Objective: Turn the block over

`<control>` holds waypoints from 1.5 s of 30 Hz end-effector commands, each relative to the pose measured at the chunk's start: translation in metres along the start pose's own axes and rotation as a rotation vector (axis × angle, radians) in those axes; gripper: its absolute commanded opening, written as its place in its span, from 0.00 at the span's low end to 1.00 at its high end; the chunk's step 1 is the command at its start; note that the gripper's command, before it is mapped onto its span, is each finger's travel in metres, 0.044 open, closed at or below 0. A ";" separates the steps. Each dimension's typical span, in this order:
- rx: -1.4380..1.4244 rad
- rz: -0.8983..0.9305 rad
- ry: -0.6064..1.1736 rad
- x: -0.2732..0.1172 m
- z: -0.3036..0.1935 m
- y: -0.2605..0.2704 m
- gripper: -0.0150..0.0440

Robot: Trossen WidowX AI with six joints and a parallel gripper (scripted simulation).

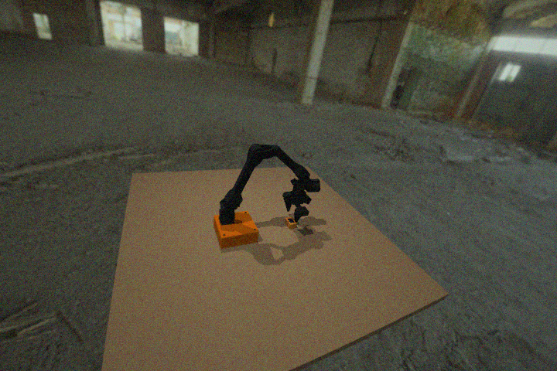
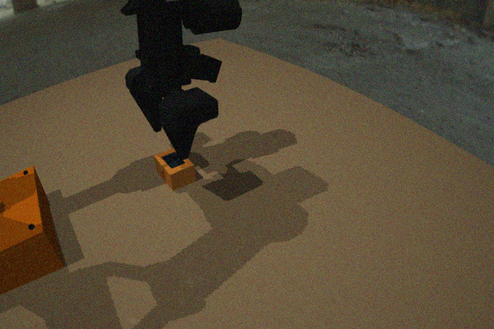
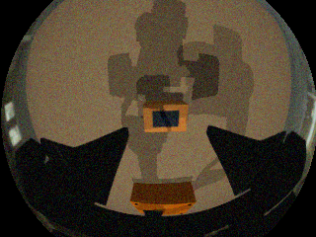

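The small orange block (image 1: 292,226) (image 2: 182,179) (image 3: 148,119) rests on the table (image 1: 200,306) (image 2: 372,232) (image 3: 74,99). Its dark rectangular mark (image 2: 171,159) (image 3: 166,118) faces up. My gripper (image 1: 292,215) (image 2: 170,144) (image 3: 169,130) is wide open and empty, pointing down above the block. In the wrist view the block appears between and slightly beyond the two fingertips. In the exterior view the nearer fingertip hides a corner of the block's top; whether it touches cannot be told.
The orange arm base (image 1: 239,236) (image 2: 18,256) (image 3: 163,193) stands left of the block in the top and exterior views, and at the bottom of the wrist view. The arm's shadows fall around the block. The table's edges border a grey floor (image 1: 485,219) (image 2: 430,77).
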State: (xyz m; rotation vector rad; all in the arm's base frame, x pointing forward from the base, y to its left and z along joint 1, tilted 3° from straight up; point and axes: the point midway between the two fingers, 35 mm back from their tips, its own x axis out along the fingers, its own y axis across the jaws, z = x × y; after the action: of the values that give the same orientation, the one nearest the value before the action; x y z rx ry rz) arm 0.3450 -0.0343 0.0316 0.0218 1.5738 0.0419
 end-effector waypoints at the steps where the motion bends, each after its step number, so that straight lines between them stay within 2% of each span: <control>1: -0.004 -0.005 -0.002 0.013 0.001 0.001 1.00; 27: -0.004 -0.004 -0.002 0.048 0.001 0.001 1.00; 33: -0.004 -0.004 -0.002 0.048 0.001 0.001 0.73; 45: -0.004 -0.004 -0.002 0.048 0.001 0.001 0.60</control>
State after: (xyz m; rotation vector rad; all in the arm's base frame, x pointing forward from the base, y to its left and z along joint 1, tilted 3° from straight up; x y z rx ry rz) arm 0.3456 -0.0312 -0.0155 0.0143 1.5714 0.0472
